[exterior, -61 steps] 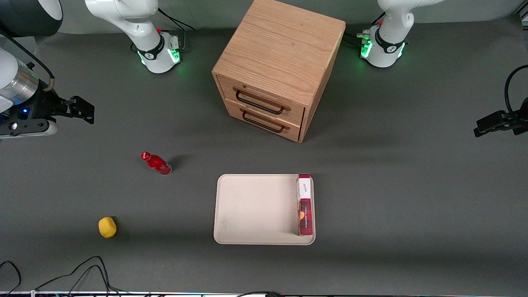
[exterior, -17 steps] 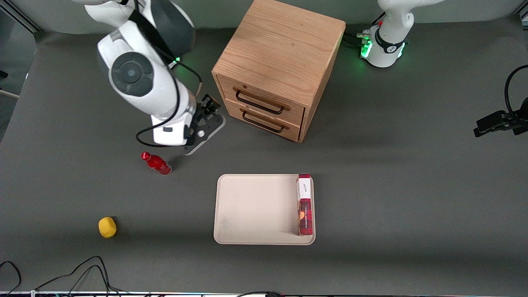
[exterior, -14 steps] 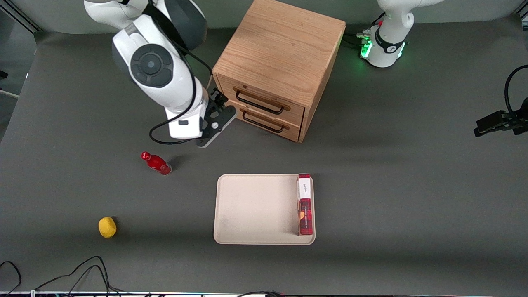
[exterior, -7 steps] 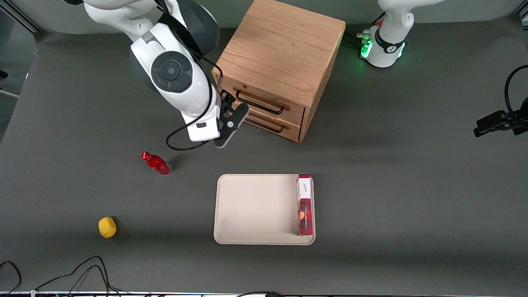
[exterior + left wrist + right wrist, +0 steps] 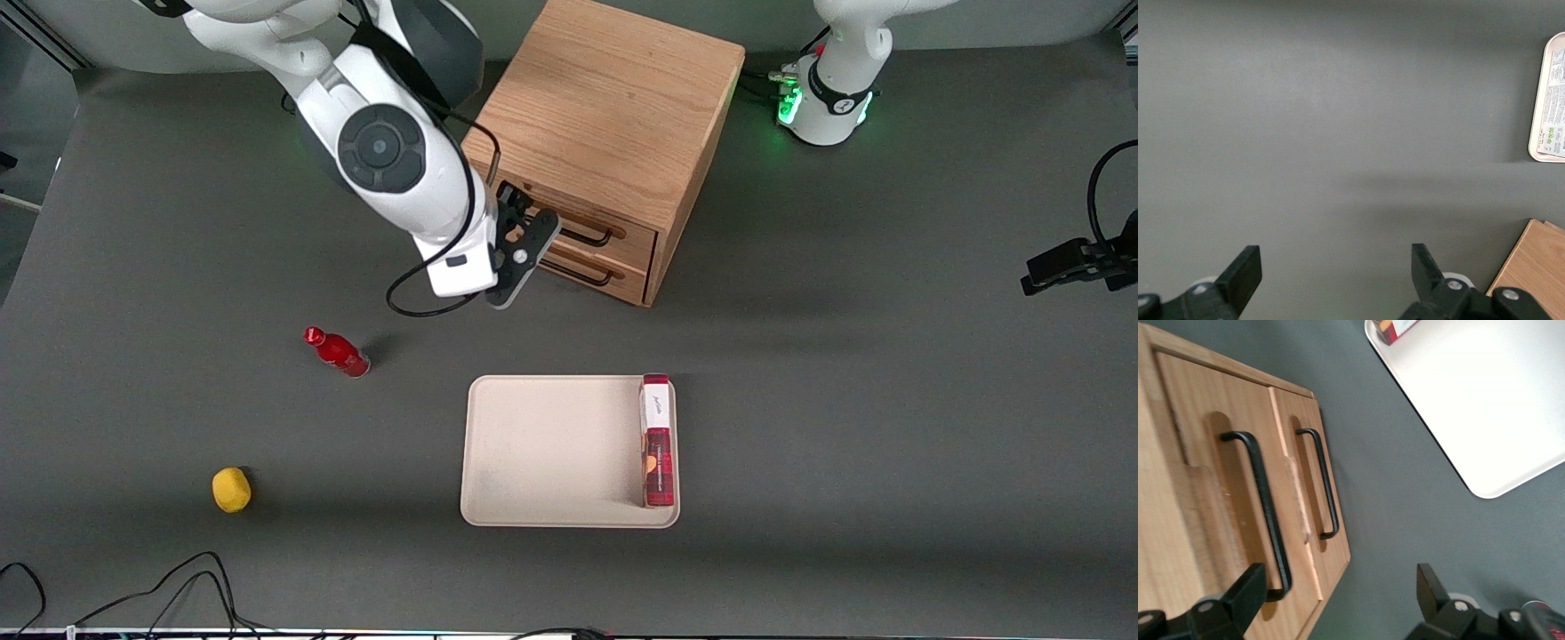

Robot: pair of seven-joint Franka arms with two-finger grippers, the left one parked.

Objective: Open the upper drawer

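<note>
Sitting closed in the wooden cabinet [image 5: 613, 133], above the lower drawer [image 5: 591, 260], the upper drawer [image 5: 1211, 487] shows its black handle [image 5: 1265, 513]. The gripper [image 5: 524, 233] hangs just in front of this handle, jaws apart, one finger [image 5: 1248, 590] near the handle's end. The arm slopes down from the working arm's end. A tray [image 5: 533, 444] lies nearer the front camera.

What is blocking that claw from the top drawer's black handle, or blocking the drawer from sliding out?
Nothing visible. The open gripper hovers at the light oak upper drawer, by its black wire handle. Bare grey table lies before it.
</note>
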